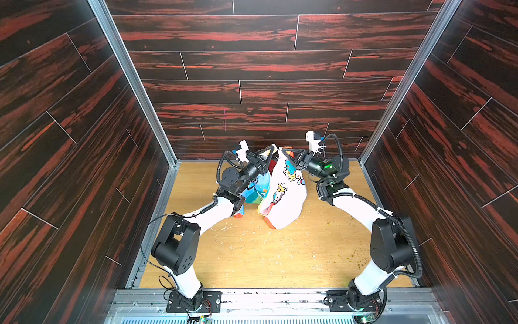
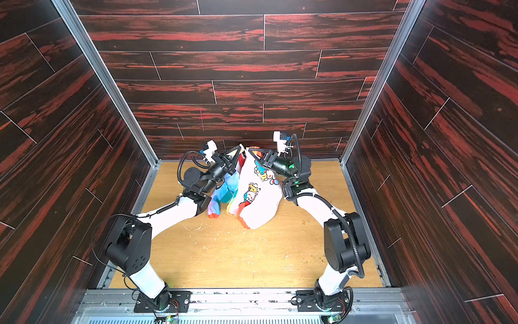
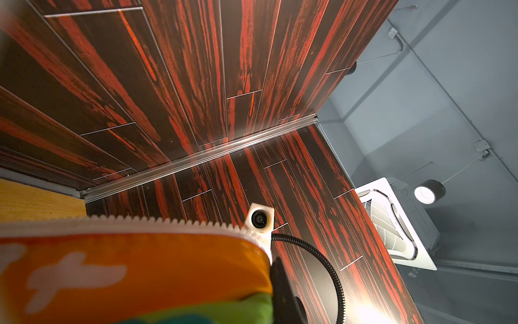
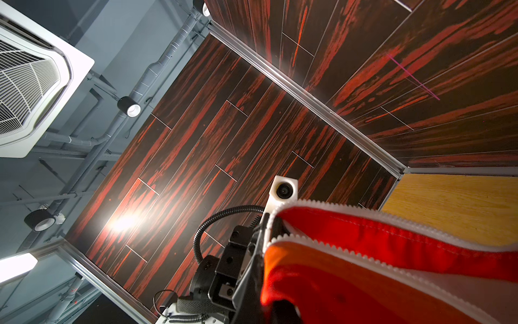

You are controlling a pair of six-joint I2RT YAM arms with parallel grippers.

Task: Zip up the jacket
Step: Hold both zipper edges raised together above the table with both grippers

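Note:
The jacket (image 1: 283,196) hangs between my two grippers near the back wall, and its lower end rests on the table. In both top views its white body carries cartoon prints, with a rainbow and light blue part (image 2: 224,193) at the left. My left gripper (image 1: 269,153) and right gripper (image 1: 283,152) are both shut on its top edge, tips almost meeting. In the left wrist view, orange fabric (image 3: 140,266) edged with white zipper teeth fills the foreground and hides my fingers. The right wrist view shows two separate rows of zipper teeth (image 4: 350,252) on orange-red fabric.
The wooden table (image 1: 266,258) is strewn with small crumbs and pale scratches. Dark red-streaked walls (image 1: 252,92) enclose it on three sides, the back one right behind the grippers. Both arm bases stand on the front rail (image 1: 274,300).

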